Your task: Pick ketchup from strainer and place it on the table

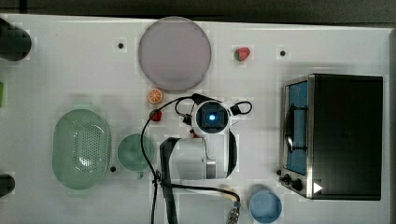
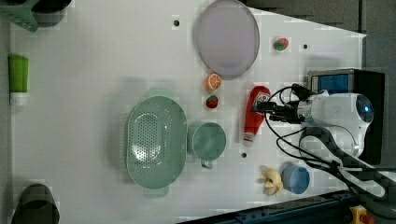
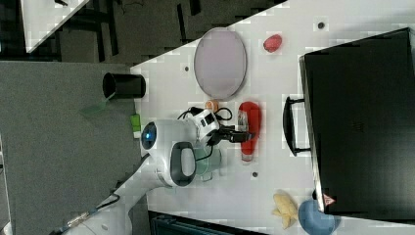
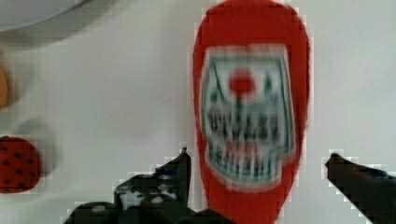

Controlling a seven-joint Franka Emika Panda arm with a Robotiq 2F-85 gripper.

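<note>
The ketchup [image 2: 255, 113] already lies on the table [image 2: 93, 93] beside the green cup, and the gripper [image 4: 257, 163] is open around it, so the job looks almost done.

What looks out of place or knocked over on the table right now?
The ketchup and the green bottle are off their bases: the ketchup lies flat on the table, label up, between the open gripper fingers. The strainer sits level beside the green cup. Nothing looks spilled or damaged.

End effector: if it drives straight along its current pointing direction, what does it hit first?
Most likely the ketchup: it lies on the table between the open fingers of the end effector. Depth is unclear, so the remaining gap can't be judged.
</note>
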